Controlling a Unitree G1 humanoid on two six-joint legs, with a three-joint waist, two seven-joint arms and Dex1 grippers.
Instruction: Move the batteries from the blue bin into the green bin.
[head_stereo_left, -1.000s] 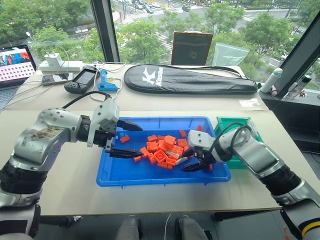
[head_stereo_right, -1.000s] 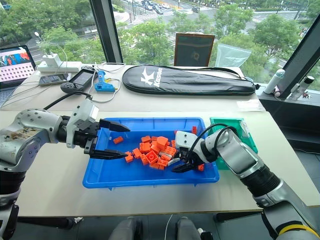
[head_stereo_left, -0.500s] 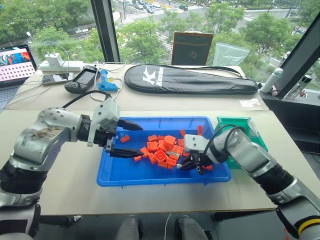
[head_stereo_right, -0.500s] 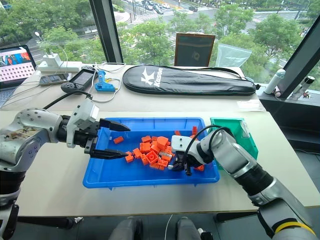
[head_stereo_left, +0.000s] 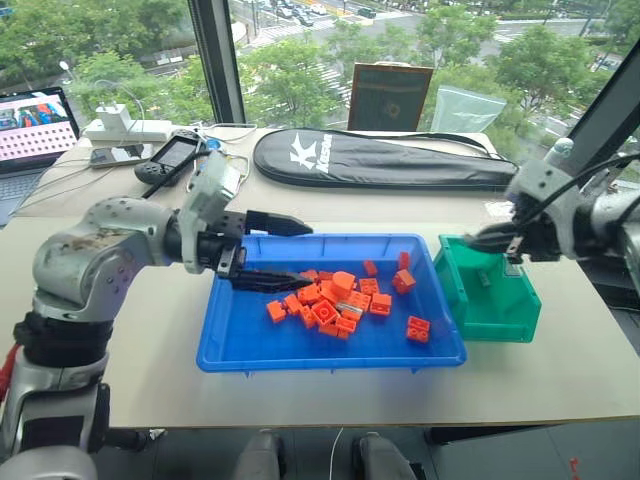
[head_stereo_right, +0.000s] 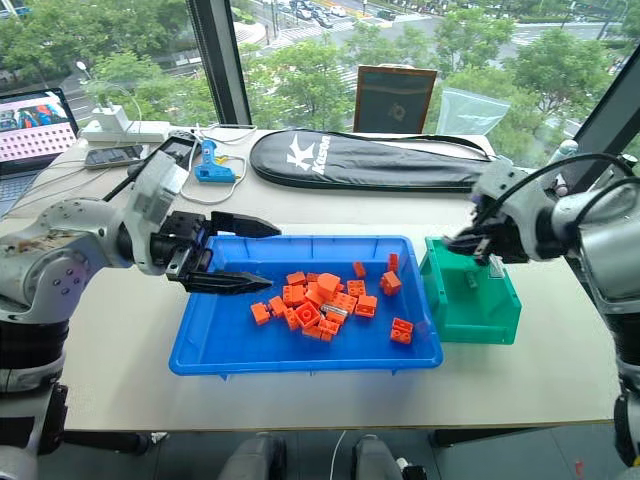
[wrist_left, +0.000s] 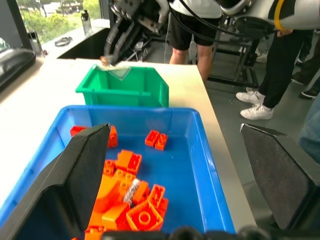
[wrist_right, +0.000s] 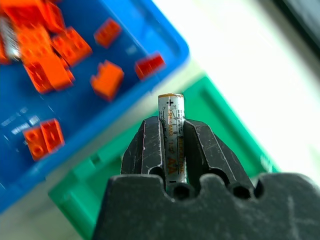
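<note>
Right claw clamped on one AA battery, plus end out past the fingertips, poised over the green bin. Green bin at 3 o'clock of the blue bin, touching or just beside it, both on the tabletop. Left claw wide apart, fingers level, over the blue bin's 10 o'clock corner, gripping nothing. Orange bricks heaped mid-bin, a few strays toward 3 o'clock. One silver battery lying among the bricks. Racket bag at 12 o'clock, well apart.
</note>
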